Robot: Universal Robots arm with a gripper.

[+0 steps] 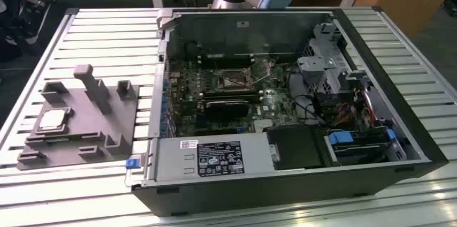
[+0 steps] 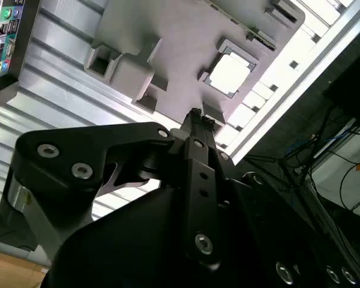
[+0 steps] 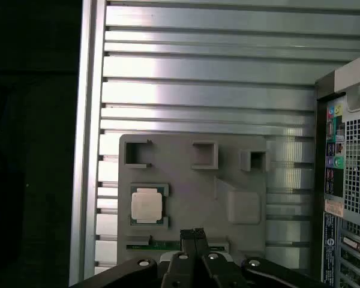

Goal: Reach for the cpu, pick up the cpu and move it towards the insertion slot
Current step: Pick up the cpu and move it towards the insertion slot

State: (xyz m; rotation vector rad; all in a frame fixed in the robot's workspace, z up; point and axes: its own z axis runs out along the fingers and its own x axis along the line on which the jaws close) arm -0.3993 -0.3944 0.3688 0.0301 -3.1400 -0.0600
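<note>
Hangs over the grey fixture [image 3: 186, 180] with gripper [image 3: 195, 233] fingers pressed together, empty, near the chip [image 3: 147, 204] lying in its recess.

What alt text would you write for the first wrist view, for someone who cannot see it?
The cpu lies in a square recess of the grey plastic fixture, not yet picked up. The gripper, shut and empty, hangs over the fixture's edge near it. The fixture rests on a slatted metal table beside a computer case.
</note>
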